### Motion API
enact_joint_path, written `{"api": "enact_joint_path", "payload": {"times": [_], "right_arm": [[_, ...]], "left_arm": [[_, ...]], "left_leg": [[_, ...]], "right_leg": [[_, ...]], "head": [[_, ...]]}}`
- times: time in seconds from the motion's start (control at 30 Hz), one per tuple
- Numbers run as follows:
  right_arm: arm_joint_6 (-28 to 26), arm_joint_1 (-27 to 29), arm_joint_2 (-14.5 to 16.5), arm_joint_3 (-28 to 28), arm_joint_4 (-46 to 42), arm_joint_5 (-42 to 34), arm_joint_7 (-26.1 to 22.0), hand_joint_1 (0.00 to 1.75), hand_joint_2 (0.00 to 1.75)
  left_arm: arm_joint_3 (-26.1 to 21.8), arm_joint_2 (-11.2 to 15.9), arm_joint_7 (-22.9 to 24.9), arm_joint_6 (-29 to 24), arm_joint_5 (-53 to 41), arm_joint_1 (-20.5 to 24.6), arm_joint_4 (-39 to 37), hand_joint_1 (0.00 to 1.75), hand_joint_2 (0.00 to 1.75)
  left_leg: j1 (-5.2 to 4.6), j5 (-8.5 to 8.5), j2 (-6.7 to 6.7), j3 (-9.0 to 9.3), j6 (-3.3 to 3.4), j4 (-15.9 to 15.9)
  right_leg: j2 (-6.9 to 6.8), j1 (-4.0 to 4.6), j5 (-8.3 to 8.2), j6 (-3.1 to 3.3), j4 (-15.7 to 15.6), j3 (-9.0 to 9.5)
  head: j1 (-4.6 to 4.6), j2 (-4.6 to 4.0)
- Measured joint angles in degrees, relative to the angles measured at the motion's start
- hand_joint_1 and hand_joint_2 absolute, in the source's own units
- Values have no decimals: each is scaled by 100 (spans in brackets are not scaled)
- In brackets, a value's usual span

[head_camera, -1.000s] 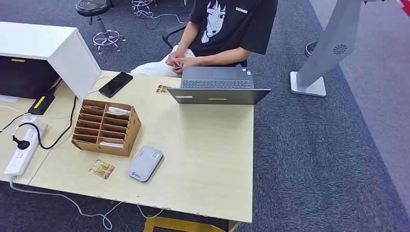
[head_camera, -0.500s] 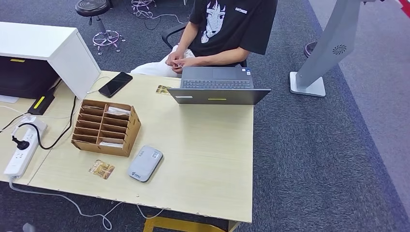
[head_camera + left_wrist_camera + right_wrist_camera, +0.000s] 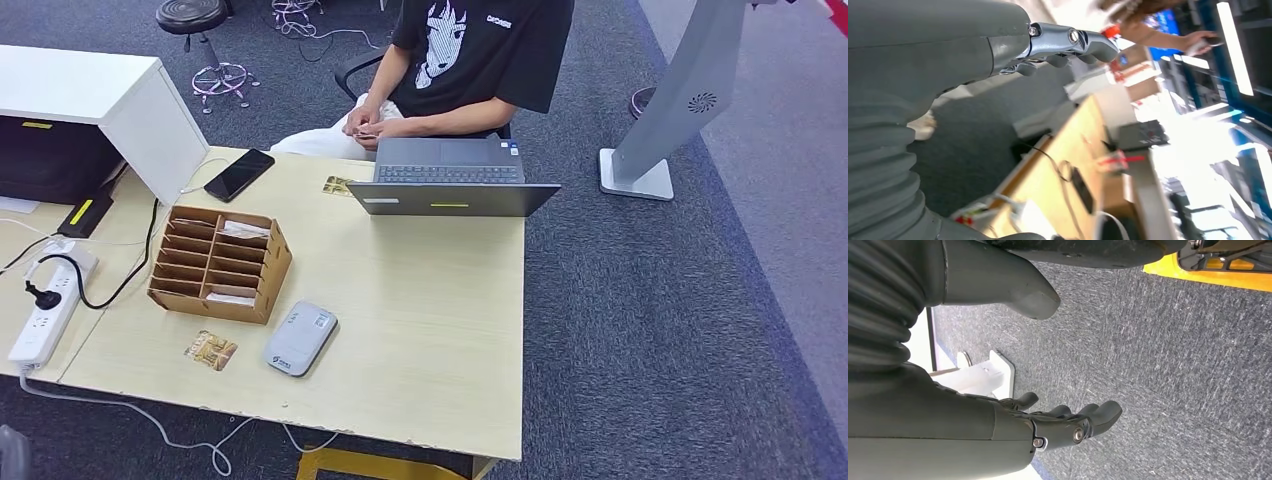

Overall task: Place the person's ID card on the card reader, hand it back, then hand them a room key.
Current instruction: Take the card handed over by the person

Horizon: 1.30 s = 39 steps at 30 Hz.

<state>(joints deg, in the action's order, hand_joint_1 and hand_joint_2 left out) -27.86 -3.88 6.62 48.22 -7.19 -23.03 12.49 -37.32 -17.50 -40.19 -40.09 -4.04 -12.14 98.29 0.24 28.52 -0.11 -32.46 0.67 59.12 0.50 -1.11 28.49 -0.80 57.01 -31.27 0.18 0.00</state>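
At the far left of your head view the power strip [image 3: 40, 315] lies just inside the frame edge, its black plug and cord trailing toward the white box [image 3: 110, 105], whose left part is cut off. Next comes the phone [image 3: 239, 174], face dark, then the cardboard organizer [image 3: 218, 262] with pale cards lying in a few slots (too small to tell what kind). In front of it a small patterned card [image 3: 210, 350] lies flat on the desk [image 3: 430, 330], just beside the grey reader [image 3: 300, 338], apart from it. A second patterned card [image 3: 338, 185] lies near the laptop [image 3: 450, 185], partly hidden by its lid. Behind the laptop the person [image 3: 470, 50] sits, head out of frame, both hands together holding something small at the lap; you can't tell whether that is the ID card. Your left hand [image 3: 1048, 45] is off the desk, holding nothing, its fingers [image 3: 1088, 40] bent loosely and slightly apart; the scene behind it is blurred and overexposed. Your right hand [image 3: 1048, 425] hangs over the carpet [image 3: 1173, 365], also holding nothing, fingers relaxed and apart, thumb [image 3: 1013, 287] well clear of them.
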Motion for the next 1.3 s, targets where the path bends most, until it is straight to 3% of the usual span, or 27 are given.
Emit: {"api": "enact_joint_path", "payload": {"times": [0.27, 0.53, 0.83, 1.0, 1.13, 1.3], "right_arm": [[30, -4, 0, 87, 0, 21, 6, 0, 175], [36, -5, 0, 122, 0, 21, 1, 0, 175], [212, -24, -15, 247, 0, 36, -5, 0, 175], [372, -59, -49, 386, 0, 128, -19, 0, 175], [485, -113, -67, 496, 0, 137, 7, 0, 175], [511, -122, -95, 581, 0, 126, 7, 0, 175]], "left_arm": [[944, -38, -7, 0, -561, -201, 1511, 0, 175], [1238, -57, -7, 0, -651, -267, 1965, 0, 175], [1702, 111, -7, 0, -1980, -102, 2480, 0, 175], [1920, 558, 73, 3, -3684, 477, 1878, 0, 175], [1855, 891, 88, 14, -5527, 1500, 671, 0, 175], [1625, 1189, 335, 15, -6472, 2587, -575, 0, 175]], "left_leg": [[-1, 0, 0, 1, 0, 0], [0, 0, 0, 0, 0, 0], [-1, 0, 0, 3, 0, 1], [0, -10, -7, 9, -8, 2], [2, -27, -19, 5, -18, 1], [3, -36, -12, 2, -19, 1]], "right_leg": [[0, 0, -1, 0, 0, 2], [0, 1, 0, 0, 1, 2], [0, 0, -1, 0, 0, 2], [-5, 1, -3, 2, 0, -4], [-13, 2, -16, 15, 6, 5], [-5, 3, -25, 15, 9, -2]], "head": [[3, 0], [3, -1], [4, 0], [3, -1], [5, 0], [4, 0]]}}
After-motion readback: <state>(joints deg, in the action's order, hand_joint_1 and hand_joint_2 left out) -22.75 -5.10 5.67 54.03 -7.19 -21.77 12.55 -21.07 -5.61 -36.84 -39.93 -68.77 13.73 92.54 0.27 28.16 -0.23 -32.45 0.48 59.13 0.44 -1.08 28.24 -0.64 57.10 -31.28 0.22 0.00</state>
